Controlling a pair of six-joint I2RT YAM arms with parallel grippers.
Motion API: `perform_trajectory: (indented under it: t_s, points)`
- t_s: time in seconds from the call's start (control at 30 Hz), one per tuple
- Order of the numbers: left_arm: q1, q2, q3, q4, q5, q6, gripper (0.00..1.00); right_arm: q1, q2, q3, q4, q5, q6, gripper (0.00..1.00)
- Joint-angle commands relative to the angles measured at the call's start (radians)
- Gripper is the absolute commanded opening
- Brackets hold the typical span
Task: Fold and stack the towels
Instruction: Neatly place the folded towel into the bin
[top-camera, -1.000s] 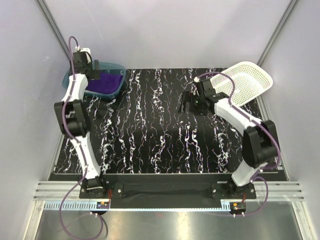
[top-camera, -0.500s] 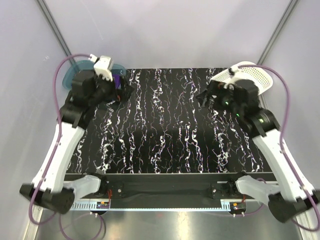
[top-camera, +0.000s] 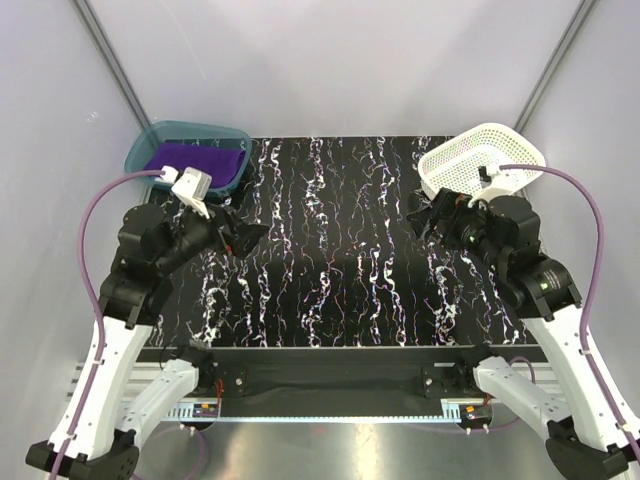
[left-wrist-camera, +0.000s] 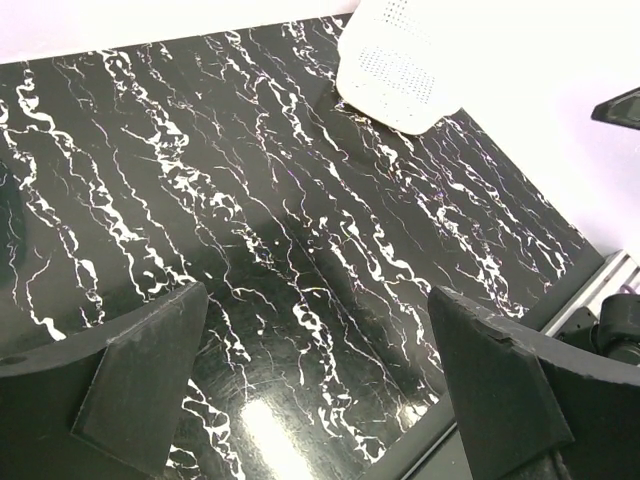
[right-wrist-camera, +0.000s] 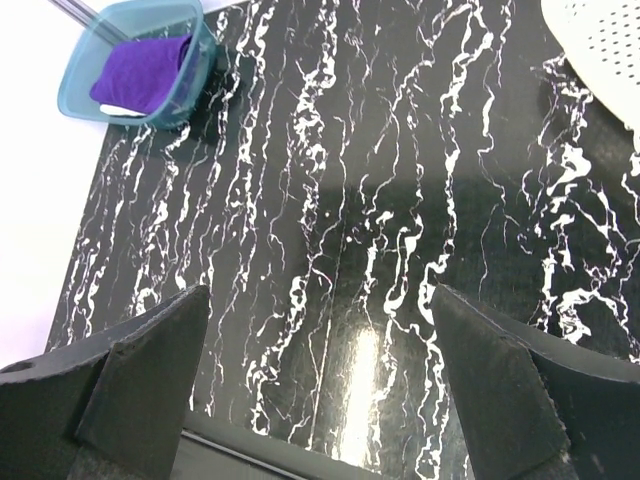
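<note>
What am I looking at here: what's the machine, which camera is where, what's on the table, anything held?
Two robot arms are bolted at the near edge of a black marbled table. The wide picture looks down from above and behind them, with the left gripper on the left and the right gripper on the right. The other two pictures come from a camera on each wrist. The dark wedges at the bottom of those are the gripper's own fingers. In the far left corner a teal bin holds a purple towel. The right wrist view shows a sliver of white under it, and I can't tell what that is. A white mesh basket sits in the far right corner. Both grippers are open and hold nothing.
</note>
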Motion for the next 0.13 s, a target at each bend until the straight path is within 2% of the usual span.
perform_trajectory:
  t_s: [0.0, 0.1]
  points:
    - [-0.002, 0.009, 0.042, 0.016, 0.03, 0.012, 0.99, 0.002, 0.002, -0.005, -0.001, 0.01, 0.011, 1.0]
    - [-0.002, 0.013, 0.036, 0.021, 0.045, 0.01, 0.99, 0.003, 0.005, -0.002, -0.004, 0.027, 0.011, 1.0]
